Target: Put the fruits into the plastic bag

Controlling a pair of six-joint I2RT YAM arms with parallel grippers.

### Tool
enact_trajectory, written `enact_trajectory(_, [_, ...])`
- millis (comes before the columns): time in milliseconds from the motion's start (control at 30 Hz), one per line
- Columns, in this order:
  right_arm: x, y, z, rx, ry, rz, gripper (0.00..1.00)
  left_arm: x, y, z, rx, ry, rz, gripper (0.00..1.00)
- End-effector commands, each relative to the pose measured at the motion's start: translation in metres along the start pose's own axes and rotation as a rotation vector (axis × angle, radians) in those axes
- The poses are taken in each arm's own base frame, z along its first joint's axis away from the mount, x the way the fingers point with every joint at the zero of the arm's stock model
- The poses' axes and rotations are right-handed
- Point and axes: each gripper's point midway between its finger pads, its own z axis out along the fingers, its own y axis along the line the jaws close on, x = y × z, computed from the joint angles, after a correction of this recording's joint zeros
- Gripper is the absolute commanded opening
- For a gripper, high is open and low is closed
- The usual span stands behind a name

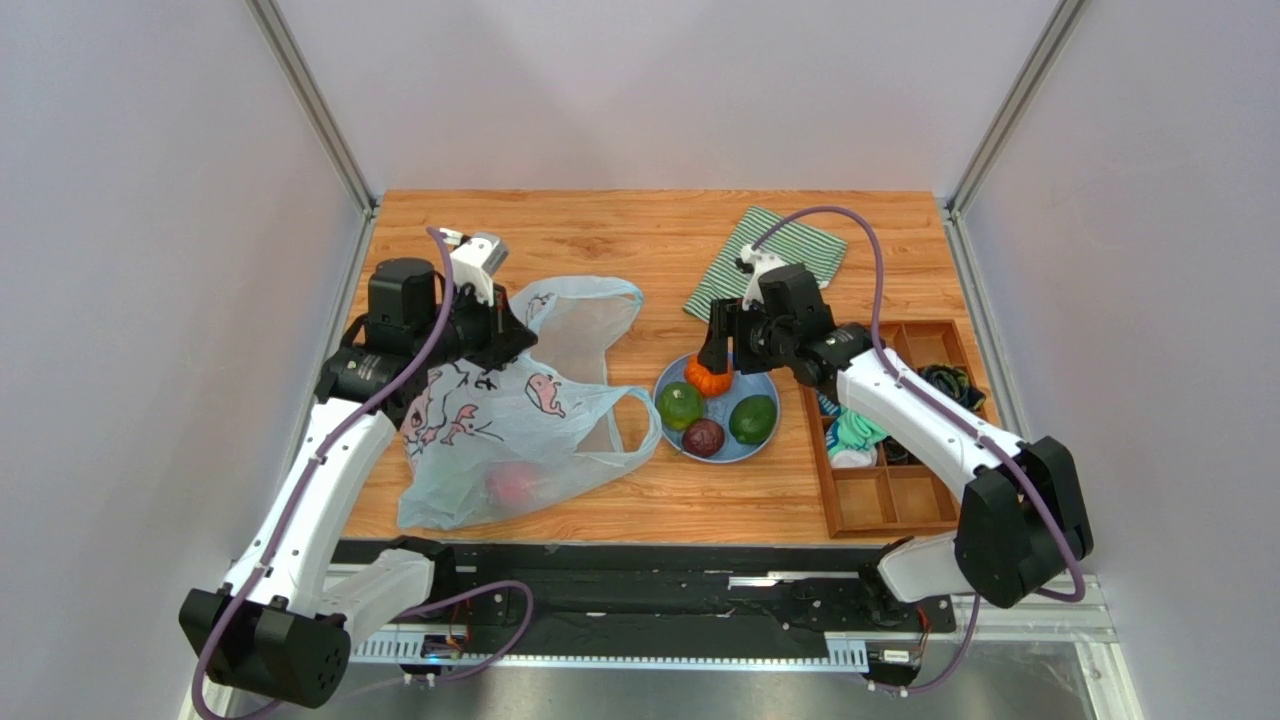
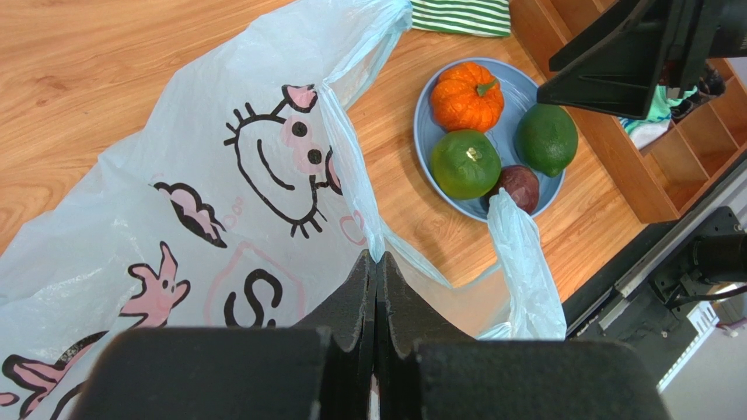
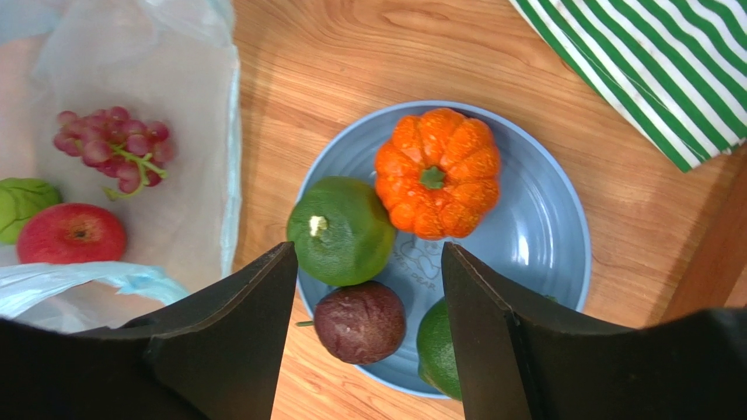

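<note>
The left gripper is clenching filmy bag lettered "S"; right gripper, released, is hovering over round blue plate.

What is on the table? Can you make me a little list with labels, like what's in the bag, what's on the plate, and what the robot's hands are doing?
in the plastic bag: red apple, grapes, bright green fruit partly cut off by the picture's edge
on the blue plate: orange pumpkin-shaped fruit, round green fruit, darker green fruit, dark purple fruit
left hand: shut on the plastic bag's edge
right hand: open, above the blue plate
also there: green striped cloth, wooden compartment tray
</note>
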Motion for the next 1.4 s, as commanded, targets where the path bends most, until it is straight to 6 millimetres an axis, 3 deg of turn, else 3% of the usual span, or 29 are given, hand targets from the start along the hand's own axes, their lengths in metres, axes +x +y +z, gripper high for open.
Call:
enact_trajectory(0, [0.005,-0.018,0.014,0.087,0.009,0.025,0.64,-0.013,0.001,-0.002,-0.007,-0.030,0.021,0.00])
enact_trajectory(400, [0.000,-0.024,0.044,0.097,0.039,0.009,0.55,-0.013,0.002,-0.003,-0.014,-0.030,0.022,0.00])
enact_trajectory(767, [-0.004,-0.028,0.061,0.108,0.053,-0.009,0.48,-0.012,0.002,-0.002,-0.015,-0.027,0.021,0.00])
enact_trajectory(1067, [-0.002,-0.030,0.062,0.129,0.070,-0.010,0.25,-0.013,0.002,-0.002,-0.015,-0.027,0.021,0.00])
enact_trajectory(1100, [-0.003,-0.031,0.061,0.131,0.068,-0.010,0.17,-0.012,0.002,-0.002,-0.013,-0.026,0.020,0.00])
enact_trajectory(1200, [-0.002,-0.031,0.060,0.136,0.073,-0.011,0.04,-0.013,0.002,-0.002,-0.013,-0.027,0.021,0.00])
enact_trajectory(1367, [-0.003,-0.032,0.057,0.146,0.070,-0.011,0.00,-0.012,0.002,-0.002,-0.015,-0.026,0.020,0.00])
